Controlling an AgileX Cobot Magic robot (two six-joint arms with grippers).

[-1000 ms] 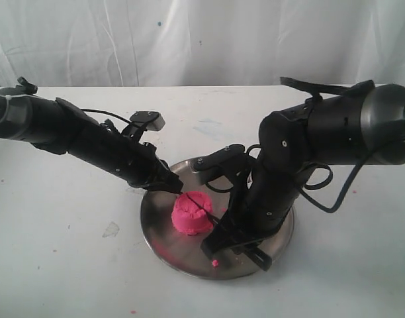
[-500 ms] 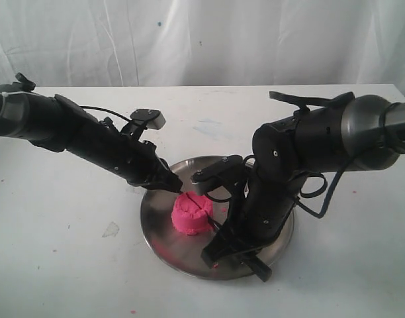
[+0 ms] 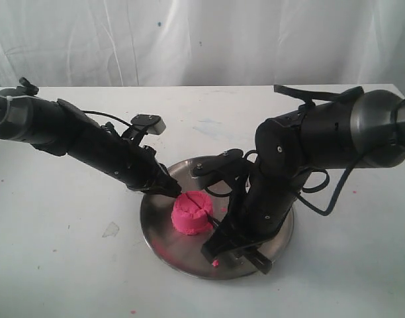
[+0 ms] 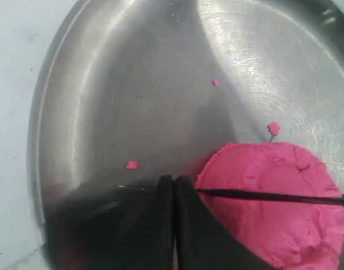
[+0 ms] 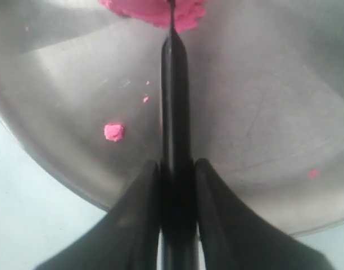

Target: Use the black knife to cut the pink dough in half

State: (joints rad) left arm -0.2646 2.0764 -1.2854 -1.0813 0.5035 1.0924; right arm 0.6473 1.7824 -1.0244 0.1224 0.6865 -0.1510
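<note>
The pink dough (image 3: pixel 191 214) sits as one squat lump in the middle of the steel plate (image 3: pixel 157 233). The black knife (image 3: pixel 214 220) lies across its top, the thin blade (image 4: pixel 273 196) pressed into a groove. My right gripper (image 3: pixel 220 242) is shut on the knife's handle (image 5: pixel 175 84) at the plate's near right, with the dough's edge (image 5: pixel 161 12) just past the blade. My left gripper (image 3: pixel 175 192) is shut, its fingertips (image 4: pixel 186 188) over the blade close to its point, right beside the dough (image 4: pixel 279 219).
Small pink crumbs lie on the plate (image 4: pixel 132 84): one crumb (image 3: pixel 216 263) near the front rim, another crumb (image 5: pixel 113 131) beside the handle. White table (image 3: pixel 70 265) surrounds the plate, with a white curtain (image 3: pixel 202 40) behind. Both black arms lean over the plate.
The right arm rocked slightly left and back with the knife. The left gripper stayed at the blade's tip. The dough has stayed in place.
</note>
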